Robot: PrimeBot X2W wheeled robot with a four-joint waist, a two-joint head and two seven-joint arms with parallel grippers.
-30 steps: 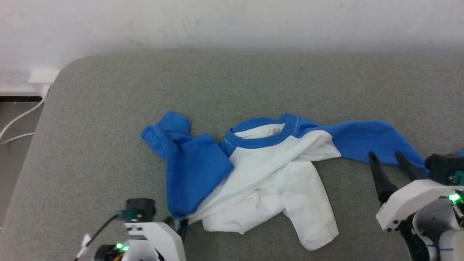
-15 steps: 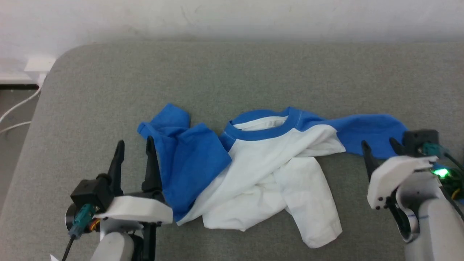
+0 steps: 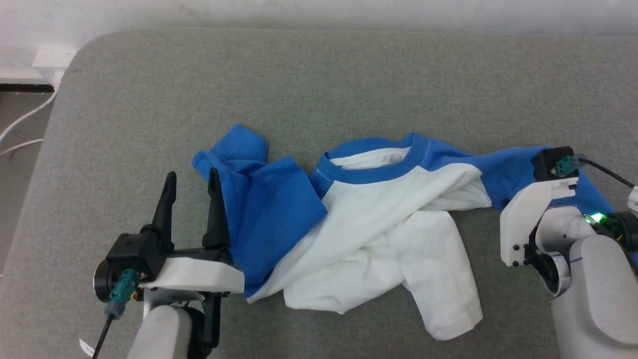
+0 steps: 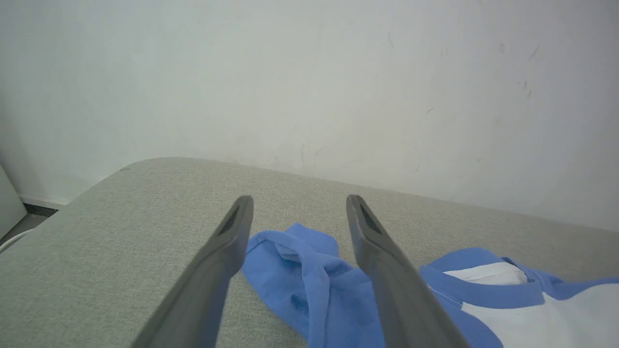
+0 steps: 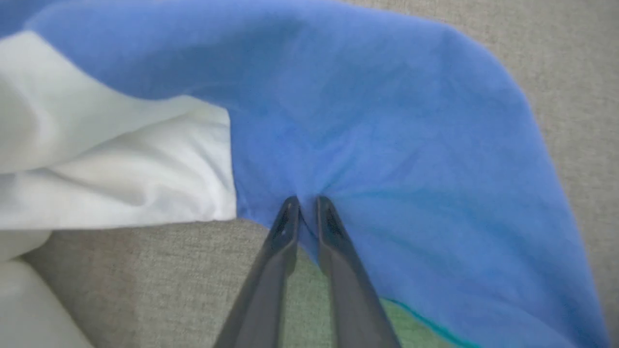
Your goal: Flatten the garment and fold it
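left pincer (image 3: 192, 174) opened, right pincer (image 5: 307, 202) nipping garment (image 3: 379, 214)

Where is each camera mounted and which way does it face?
Head: on the head, facing forward and down at the T-shirt on the grey cushion; left fingers lower left, right wrist lower right.
Left wrist: looks along the open left fingers, over one blue sleeve toward the wall.
Right wrist: looks down along the right fingers, pinched on the other blue sleeve.
Shared: all three show the T-shirt.

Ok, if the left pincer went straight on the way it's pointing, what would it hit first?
Probably the wall: the garment's bunched blue sleeve lies below the open left pincer's path.
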